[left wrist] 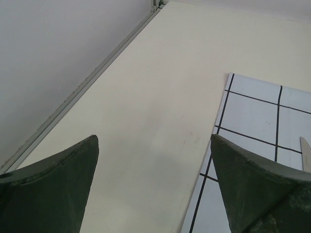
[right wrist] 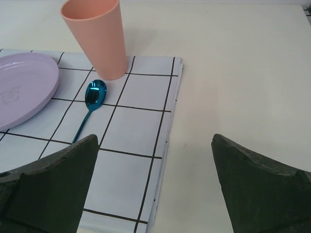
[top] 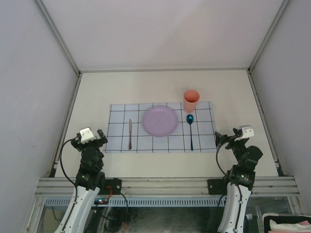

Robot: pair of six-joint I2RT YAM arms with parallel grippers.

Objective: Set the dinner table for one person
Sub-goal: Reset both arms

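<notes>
Along the near edge of the dinner table [top: 146, 87] | left gripper [left wrist: 154, 145] and right gripper [right wrist: 154, 143] both splayed wide, holding nothing | table looks stiff, heavy, fixed, matte: nothing to grasp, only set upon | gridded cloth [top: 116, 141] centred toward that edge carries plate [top: 160, 121], cup [top: 191, 101], spoon [top: 190, 132], knife [top: 130, 134] | knife clipped in left wrist view.

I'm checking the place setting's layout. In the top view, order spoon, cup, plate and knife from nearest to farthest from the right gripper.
1. Spoon, on the right, nearest the right gripper.
2. Cup, far right, beyond the spoon.
3. Plate, centre.
4. Knife, left of the plate.
</notes>
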